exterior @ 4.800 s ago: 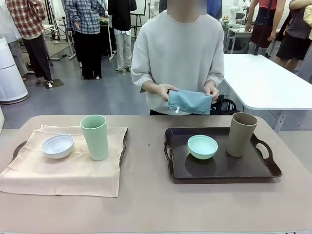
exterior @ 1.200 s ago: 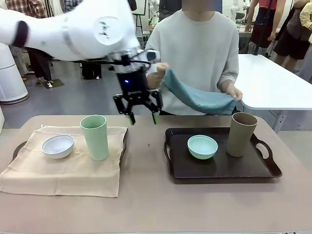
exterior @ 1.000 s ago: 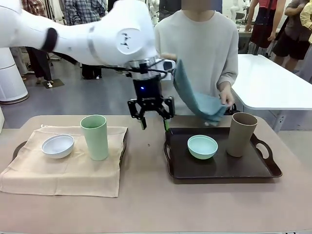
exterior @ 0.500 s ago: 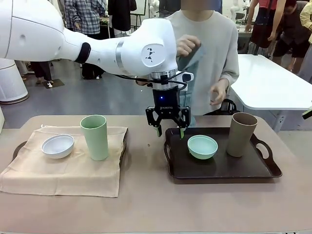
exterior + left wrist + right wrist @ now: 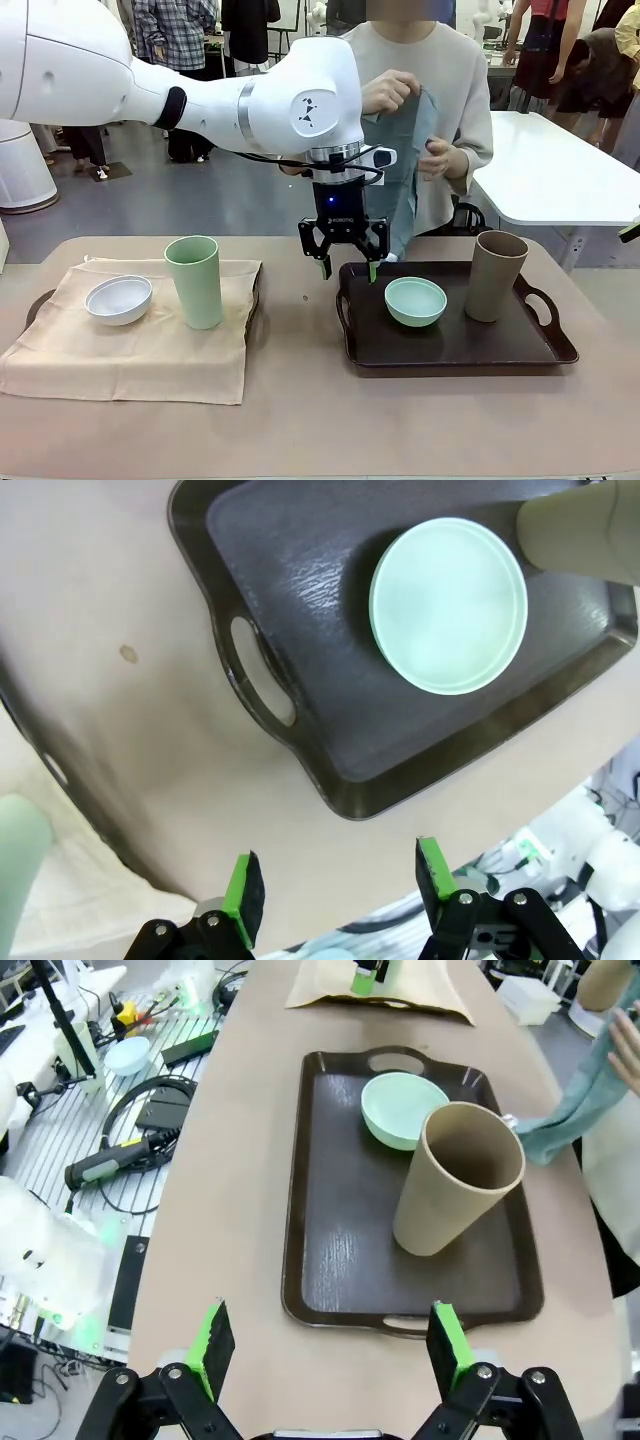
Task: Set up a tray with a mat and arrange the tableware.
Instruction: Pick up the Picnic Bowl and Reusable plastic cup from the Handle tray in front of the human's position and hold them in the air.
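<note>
Hovering empty, fingers spread, left gripper [image 5: 347,270] by tray's [image 5: 450,352] far-left corner, mint bowl [image 5: 416,301] just beyond; wrist view reveals handle [image 5: 235,685]

Busy workshop behind the shared table

I see a grey floor [image 5: 230,200], a white table [image 5: 550,170] at far right, a white cylindrical unit [image 5: 18,150] at the left edge, people standing [image 5: 175,50] farther back, and black cables [image 5: 140,1110] beside the tan tabletop [image 5: 230,1160], all evenly lit.
</note>
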